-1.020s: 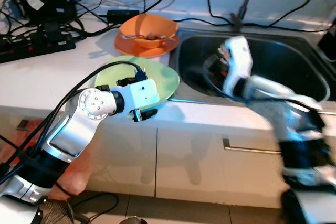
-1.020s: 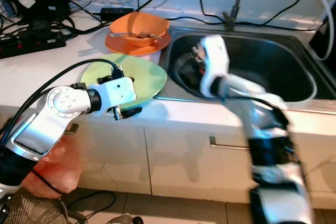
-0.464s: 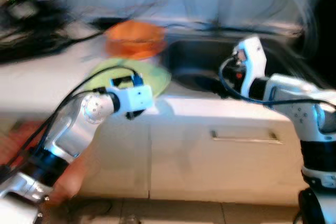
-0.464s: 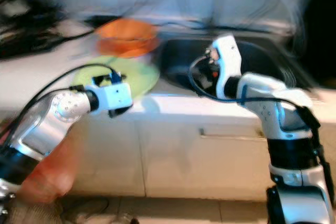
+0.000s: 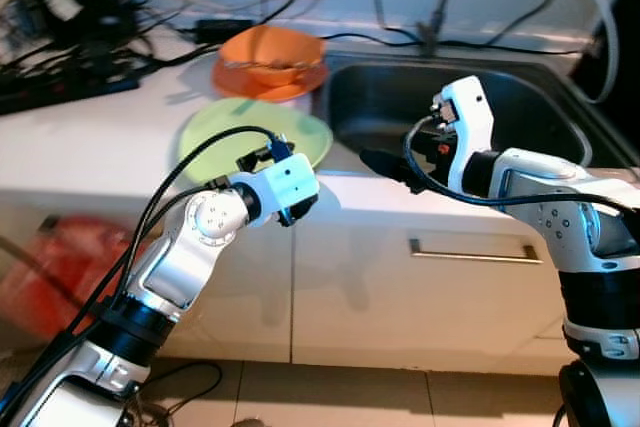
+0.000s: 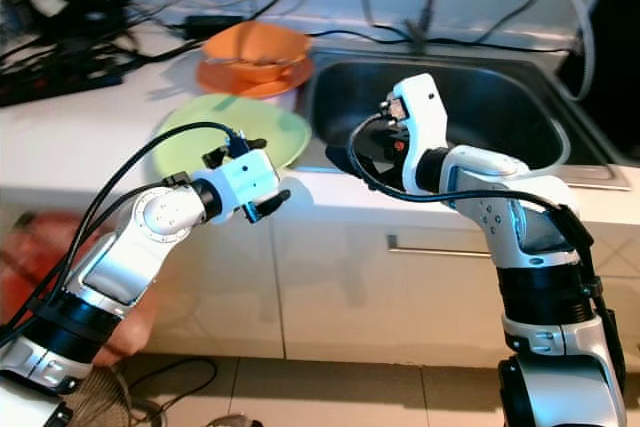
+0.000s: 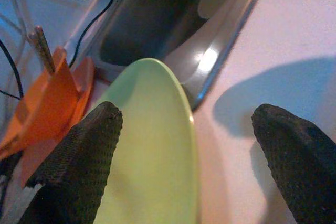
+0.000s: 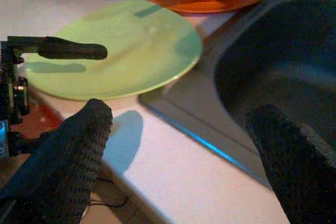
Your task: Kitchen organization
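The green plate (image 5: 255,132) lies flat on the white worktop (image 5: 90,147), its rim toward 3 o'clock reaching just over the steel edge of the sink (image 5: 480,112). At 12 o'clock from it, just beside, sits the orange bowl (image 5: 270,47) on an orange plate (image 5: 268,82), with utensils resting in the bowl. Further out toward 10 o'clock, a tangle of black cables and a power strip (image 5: 60,92) crowds the back of the worktop.

The left gripper (image 7: 184,145) hovers at the plate's 6 o'clock edge; its fingers (image 7: 79,156) are spread wide and hold nothing, with the plate between them in the wrist view. The right gripper (image 8: 178,145) hangs over the front lip of the worktop at the plate's 4 o'clock, fingers (image 8: 68,150) likewise wide open and empty, aimed at the plate and the sink corner.

The plate looks thin and lies flush, so a finger would likely skid over the rim rather than get under it. A push from 6 o'clock could slide it into the orange plate, or tip it over the sink edge. Both grippers closing on the same rim could also collide.
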`<state>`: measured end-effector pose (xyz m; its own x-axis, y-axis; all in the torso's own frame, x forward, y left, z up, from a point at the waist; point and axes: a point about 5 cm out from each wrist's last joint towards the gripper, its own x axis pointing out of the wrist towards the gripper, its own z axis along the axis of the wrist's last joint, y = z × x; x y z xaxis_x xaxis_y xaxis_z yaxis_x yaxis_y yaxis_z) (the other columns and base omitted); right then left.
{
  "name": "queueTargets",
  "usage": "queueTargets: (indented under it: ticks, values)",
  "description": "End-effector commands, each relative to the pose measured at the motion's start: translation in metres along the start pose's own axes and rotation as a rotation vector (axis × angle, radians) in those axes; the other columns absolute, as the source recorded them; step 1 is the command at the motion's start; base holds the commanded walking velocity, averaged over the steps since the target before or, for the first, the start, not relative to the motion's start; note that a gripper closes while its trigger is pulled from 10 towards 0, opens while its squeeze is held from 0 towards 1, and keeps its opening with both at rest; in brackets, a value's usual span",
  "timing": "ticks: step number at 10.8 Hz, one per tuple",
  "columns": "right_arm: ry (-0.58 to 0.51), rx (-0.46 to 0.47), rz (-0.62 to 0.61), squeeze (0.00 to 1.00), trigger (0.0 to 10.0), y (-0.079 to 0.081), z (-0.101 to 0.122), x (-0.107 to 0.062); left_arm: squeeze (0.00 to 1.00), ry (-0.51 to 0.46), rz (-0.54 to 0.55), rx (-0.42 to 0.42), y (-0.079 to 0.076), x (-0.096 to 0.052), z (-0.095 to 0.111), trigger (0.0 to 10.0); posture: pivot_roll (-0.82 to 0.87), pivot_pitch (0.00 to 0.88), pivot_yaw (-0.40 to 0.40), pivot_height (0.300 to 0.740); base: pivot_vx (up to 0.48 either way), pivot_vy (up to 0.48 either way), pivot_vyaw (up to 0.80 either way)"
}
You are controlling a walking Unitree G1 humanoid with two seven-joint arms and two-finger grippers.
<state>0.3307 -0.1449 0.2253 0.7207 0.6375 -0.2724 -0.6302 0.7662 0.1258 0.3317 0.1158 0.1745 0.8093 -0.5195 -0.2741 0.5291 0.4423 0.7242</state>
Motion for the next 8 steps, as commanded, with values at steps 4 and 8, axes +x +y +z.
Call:
queueTargets:
  ticks: [4,8]
  values:
    - [-0.011,0.021,-0.028,0.00,10.0,-0.004,-0.001,-0.002,0.00,0.153,-0.027,0.186,0.001,-0.003,-0.035,10.0,0.01,0.037,-0.032,0.740,0.000,0.000,0.00]
    - [0.010,0.028,0.134,0.00,10.0,0.014,-0.003,-0.010,0.00,0.285,-0.151,0.224,0.012,-0.010,-0.057,10.0,0.00,0.056,-0.018,0.740,0.000,0.000,0.00]
